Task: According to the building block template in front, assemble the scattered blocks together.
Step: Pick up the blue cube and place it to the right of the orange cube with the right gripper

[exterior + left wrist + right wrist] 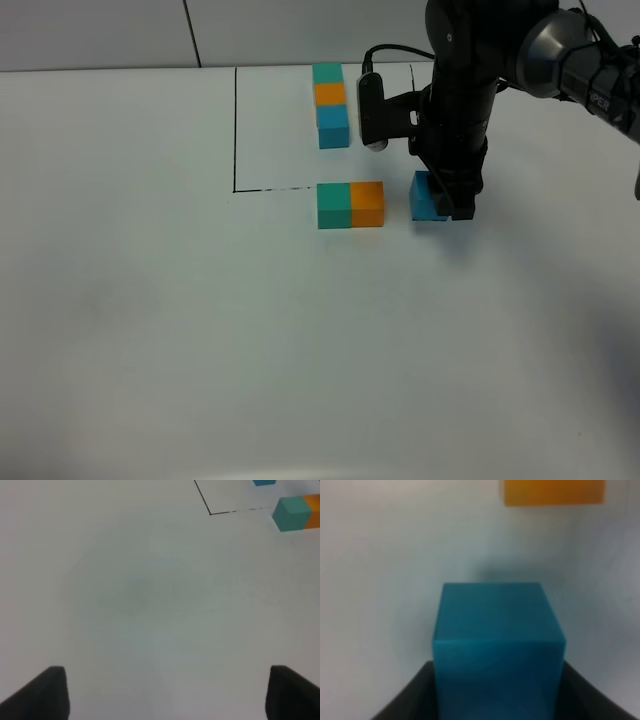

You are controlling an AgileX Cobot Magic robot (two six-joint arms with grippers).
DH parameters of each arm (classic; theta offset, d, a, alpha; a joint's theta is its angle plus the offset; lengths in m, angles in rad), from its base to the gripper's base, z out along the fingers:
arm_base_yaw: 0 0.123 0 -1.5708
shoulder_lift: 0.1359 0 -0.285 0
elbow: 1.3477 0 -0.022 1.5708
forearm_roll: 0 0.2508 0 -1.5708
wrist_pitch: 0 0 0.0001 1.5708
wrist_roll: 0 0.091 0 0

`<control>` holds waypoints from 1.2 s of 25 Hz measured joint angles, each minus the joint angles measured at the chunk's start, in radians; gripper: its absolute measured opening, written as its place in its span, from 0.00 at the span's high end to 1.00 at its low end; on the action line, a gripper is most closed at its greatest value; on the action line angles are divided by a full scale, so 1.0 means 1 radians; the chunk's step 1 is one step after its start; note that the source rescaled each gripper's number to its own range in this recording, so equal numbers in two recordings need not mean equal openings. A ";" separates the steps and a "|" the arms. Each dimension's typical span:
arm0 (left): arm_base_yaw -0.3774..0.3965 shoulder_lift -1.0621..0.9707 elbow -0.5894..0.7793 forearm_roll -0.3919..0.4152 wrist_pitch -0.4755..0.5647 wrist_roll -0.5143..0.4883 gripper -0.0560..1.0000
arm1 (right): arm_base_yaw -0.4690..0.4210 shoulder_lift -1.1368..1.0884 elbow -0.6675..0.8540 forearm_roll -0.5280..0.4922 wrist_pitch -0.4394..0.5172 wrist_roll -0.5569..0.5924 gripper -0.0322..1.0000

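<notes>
White bench (150, 330) is carrying everything. Toward its far edge the building block template (331, 105) is lying as a joined row inside a thin black outline (235, 130), with teal-green farthest, orange in the middle and blue nearest. Right at the near line of that outline, the teal-green cube (334, 206) and the orange cube (367, 204) are sitting side by side and touching, teal-green on the left of the high view. The blue cube (427, 197) is standing to the right of the orange one, near it but with a narrow strip of bench showing between them. The right claw (450, 200) is reaching straight down and pinching this blue cube, its dark fingers (405, 705) pressing against opposite sides. Whether the cube is resting on the bench or hanging just above it I cannot tell. The left claw (167, 695) is hovering over bare bench with its jaws spread wide and nothing between them.
</notes>
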 joint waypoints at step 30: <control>0.000 0.000 0.000 0.000 0.000 0.000 0.20 | 0.001 0.089 0.000 -0.002 -0.181 -0.028 0.96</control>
